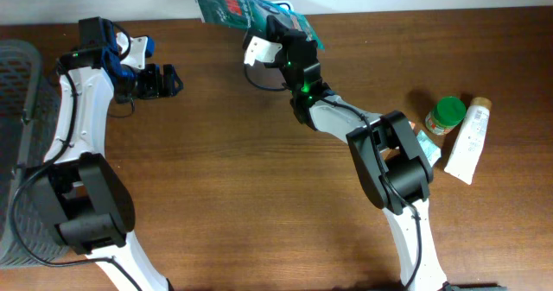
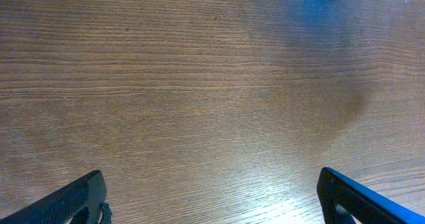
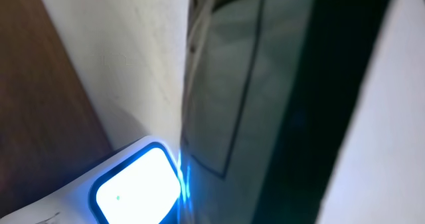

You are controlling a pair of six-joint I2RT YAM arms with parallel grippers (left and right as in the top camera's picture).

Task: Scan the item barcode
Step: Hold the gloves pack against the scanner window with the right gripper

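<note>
A dark green packet [image 1: 232, 9] with red print is held up at the table's back edge, and my right gripper [image 1: 291, 25] is shut on its right end. Just under it lies a white scanner [image 1: 259, 50]. In the right wrist view the packet [image 3: 279, 104] fills most of the frame, with the scanner's window [image 3: 136, 191] glowing blue-white right beside it; my own fingers do not show there and no barcode can be made out. My left gripper [image 1: 173, 82] is open at the far left, over bare wood [image 2: 212, 84], its fingertips [image 2: 73, 201] wide apart with nothing between them.
A grey mesh basket [image 1: 17, 84] stands at the left edge. At the right lie a green-lidded jar [image 1: 446, 116], a white tube [image 1: 467, 140] and a small teal item [image 1: 427, 144]. The right arm's links stretch across the table's middle right.
</note>
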